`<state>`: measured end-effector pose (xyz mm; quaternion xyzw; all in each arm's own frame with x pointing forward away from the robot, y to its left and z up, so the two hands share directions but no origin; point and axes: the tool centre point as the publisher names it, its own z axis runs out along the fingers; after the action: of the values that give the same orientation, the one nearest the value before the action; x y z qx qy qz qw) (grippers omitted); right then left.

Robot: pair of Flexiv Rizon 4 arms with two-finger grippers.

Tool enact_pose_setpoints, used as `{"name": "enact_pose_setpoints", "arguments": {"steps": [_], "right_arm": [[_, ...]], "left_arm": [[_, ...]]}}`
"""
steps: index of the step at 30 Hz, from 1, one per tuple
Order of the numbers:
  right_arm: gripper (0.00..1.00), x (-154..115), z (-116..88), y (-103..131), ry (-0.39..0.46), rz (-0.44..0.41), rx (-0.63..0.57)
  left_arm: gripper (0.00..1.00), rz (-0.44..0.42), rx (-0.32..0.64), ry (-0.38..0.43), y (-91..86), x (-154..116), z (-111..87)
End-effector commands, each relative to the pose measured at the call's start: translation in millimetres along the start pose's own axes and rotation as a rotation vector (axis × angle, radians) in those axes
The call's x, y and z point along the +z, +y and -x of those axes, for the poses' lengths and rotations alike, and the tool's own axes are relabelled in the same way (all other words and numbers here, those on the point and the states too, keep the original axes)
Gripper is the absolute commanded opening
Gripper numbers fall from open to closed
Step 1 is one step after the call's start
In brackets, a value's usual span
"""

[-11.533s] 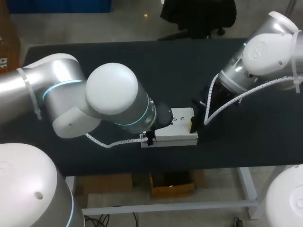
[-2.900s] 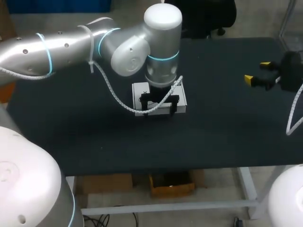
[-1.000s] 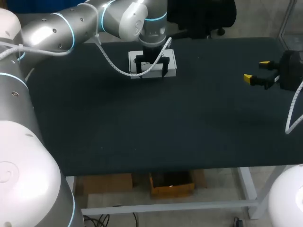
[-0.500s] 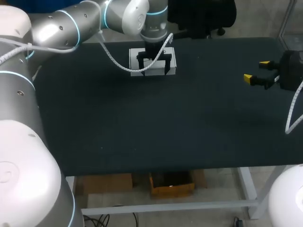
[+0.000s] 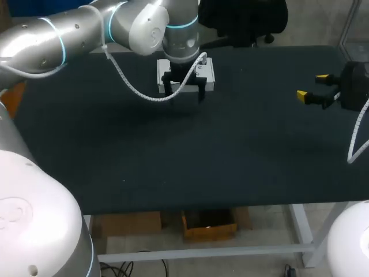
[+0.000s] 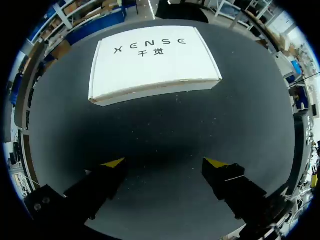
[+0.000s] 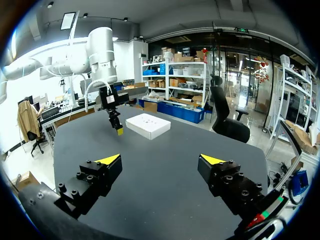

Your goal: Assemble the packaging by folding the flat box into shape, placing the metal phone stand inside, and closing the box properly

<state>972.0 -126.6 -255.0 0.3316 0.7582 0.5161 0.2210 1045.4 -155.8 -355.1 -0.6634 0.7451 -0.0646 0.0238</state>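
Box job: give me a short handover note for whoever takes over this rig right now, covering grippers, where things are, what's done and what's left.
Left gripper: open, empty, hanging over the table just short of the box.
Right gripper: open, empty, at the table's right side.
The box is white, folded up and closed, lying flat near the table's far edge; neither gripper touches it.
The phone stand is not in view; cannot tell if it is inside.
Done: box shaped and shut.
Left: probably only confirming the stand is inside.

White box: line of dark capital letters across lid, two smaller characters centred beneath.
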Motion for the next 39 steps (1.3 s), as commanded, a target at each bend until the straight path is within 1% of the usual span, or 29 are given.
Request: {"name": "enact_pose_setpoints", "arguments": {"steps": [1,7,8,10,11,15,17,21,23,31,32,33,37,38,39], "right_arm": [[1.00,0,-1,-1,-0.002,0.005,-0.001],[1.00,0,-1,-1,-0.002,0.005,-0.001],[1.00,0,-1,-1,-0.002,0.005,-0.001],[1.00,0,-1,-1,-0.002,0.005,-0.001],[1.00,0,-1,-1,-0.002,0.005,-0.001],[1.00,0,-1,-1,-0.002,0.005,-0.001],[1.00,0,-1,-1,-0.002,0.005,-0.001],[1.00,0,-1,-1,-0.002,0.005,-0.001],[1.00,0,-1,-1,-0.002,0.005,-0.001],[1.00,0,-1,-1,-0.002,0.005,-0.001],[1.00,0,-1,-1,-0.002,0.005,-0.001],[1.00,0,-1,-1,-0.002,0.005,-0.001],[1.00,0,-1,-1,-0.002,0.005,-0.001],[1.00,0,-1,-1,-0.002,0.005,-0.001],[1.00,0,-1,-1,-0.002,0.005,-0.001]], "left_arm": [[1.00,-0.292,0.011,0.024,73.5,-21,16.3],[1.00,-0.345,0.051,0.071,99.7,-28,29.5],[1.00,-0.351,0.063,0.095,103.7,-29,32.6],[1.00,-0.375,0.084,0.119,110.5,-29,38.9],[1.00,-0.383,0.100,0.145,113.7,-29,42.6],[1.00,-0.415,0.106,0.200,124.4,-29,56.5],[1.00,-0.420,0.105,0.222,126.5,-30,61.1],[1.00,-0.426,0.114,0.244,124.2,-34,66.1],[1.00,-0.431,0.145,0.265,123.6,-36,66.5],[1.00,-0.430,0.197,0.287,117.6,-45,69.9],[1.00,-0.426,0.228,0.302,118.2,-46,70.1],[1.00,-0.424,0.233,0.305,118.8,-46,70.5],[1.00,-0.402,0.322,0.325,122.3,-47,74.4],[1.00,-0.388,0.360,0.341,123.2,-47,75.8],[1.00,-0.371,0.366,0.346,123.0,-47,76.6]]}}
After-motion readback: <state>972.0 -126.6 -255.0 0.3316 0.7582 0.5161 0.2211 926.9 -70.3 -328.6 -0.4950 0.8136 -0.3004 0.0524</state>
